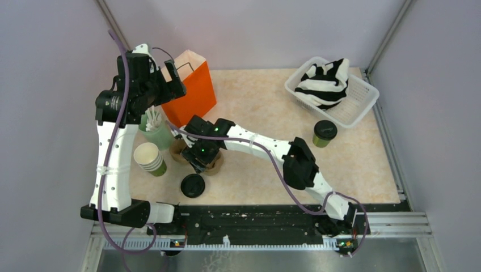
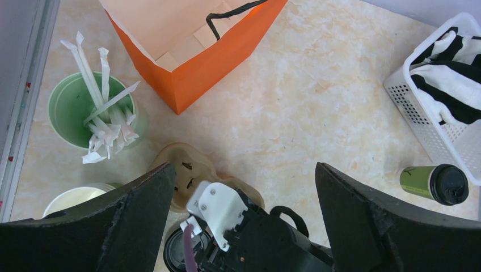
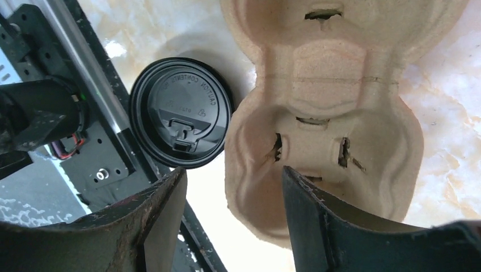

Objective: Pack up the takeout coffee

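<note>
The takeout coffee point(image 1: 324, 134), a green cup with a black lid, stands by the white basket at the right; the left wrist view shows this cup point(image 2: 434, 182) from above. My right gripper point(image 1: 199, 158) hovers over a brown pulp cup carrier point(image 3: 329, 68) on the table's left. Its jaws point(image 3: 232, 173) are open and straddle the carrier's near rim without pinching it. My left gripper point(image 1: 173, 82) is raised beside the orange paper bag point(image 1: 193, 85) and is wide open point(image 2: 244, 167) with nothing in it.
A loose black lid point(image 1: 193, 185) lies just in front of the carrier. A stack of lidless green cups point(image 1: 150, 158) and a green cup of wrapped straws point(image 1: 156, 127) stand left of it. The white basket point(image 1: 363, 99) holds striped cloth.
</note>
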### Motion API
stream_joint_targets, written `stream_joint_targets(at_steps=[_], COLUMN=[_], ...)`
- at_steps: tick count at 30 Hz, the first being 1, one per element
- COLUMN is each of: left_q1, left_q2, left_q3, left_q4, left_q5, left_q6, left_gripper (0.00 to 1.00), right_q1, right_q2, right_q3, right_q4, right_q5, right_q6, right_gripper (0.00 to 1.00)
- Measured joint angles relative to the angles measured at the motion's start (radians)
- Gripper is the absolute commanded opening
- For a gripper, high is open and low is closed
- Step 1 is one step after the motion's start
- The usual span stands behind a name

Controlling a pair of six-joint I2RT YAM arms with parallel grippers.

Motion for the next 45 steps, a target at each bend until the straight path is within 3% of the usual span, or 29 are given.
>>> stream_joint_targets(at_steps=[12,19,38,43,45], left_q1=[-0.001,-0.001,-0.001,-0.001,-0.001], left_q2=[0.0,0.0,0.0,0.0,0.0], left_q3=[0.0,0.0,0.0,0.008,0.023], left_q4=[0.0,0.0,0.0,0.0,0.0], left_q5=[0.0,0.0,0.0,-0.005,-0.012], left_q6=[0.0,0.0,0.0,0.0,0.0], left_gripper=[0.99,0.99,0.99,0.99,0.99], right_q1=[0.0,0.0,-0.001,0.0,0.0], right_q2=[0.064,0.064,0.064,0.064,0.064], right_q3=[0.042,0.043,0.135,0.147,0.147], right_q4=[-0.016,-0.014,-0.06,-0.064,-0.069], right_q5=[-0.01,-0.013,0.029,0.05,0.061], right_q6=[0.0,0.001,0.0,0.0,0.0], right_gripper=[0.47,0.33,0.17,0.0,0.0])
